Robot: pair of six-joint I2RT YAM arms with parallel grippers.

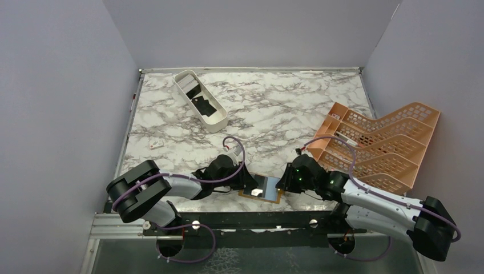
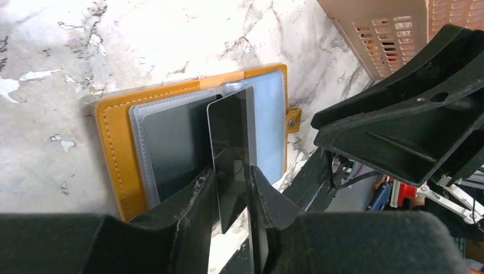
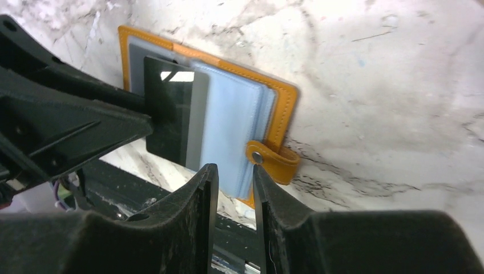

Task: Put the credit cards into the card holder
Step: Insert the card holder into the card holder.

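Card holder (image 2: pixel 114 142) open on the table (image 1: pixel 274 114), black card (image 2: pixel 231 128) lying over it between the left pincer's open fingers.

Holder: orange-tan, stitched edge, lying flat at the near edge of the table between the two arms, its clear sleeves (image 3: pixel 228 125) uppermost and its snap tab (image 3: pixel 268 160) on the right-arm side. Left pincer: open around the black card, which lies nearly flat over the sleeves; whether its far edge touches them cannot be told. Right pincer (image 3: pixel 234 194): fingers close together with a narrow gap, the near corner of the sleeves showing in that gap; cannot tell whether it pinches them. Further dark cards (image 1: pixel 201 103) lie in the white tray (image 1: pixel 220 123) at the far left. Orange lattice rack (image 1: pixel 376 142) at the right edge.
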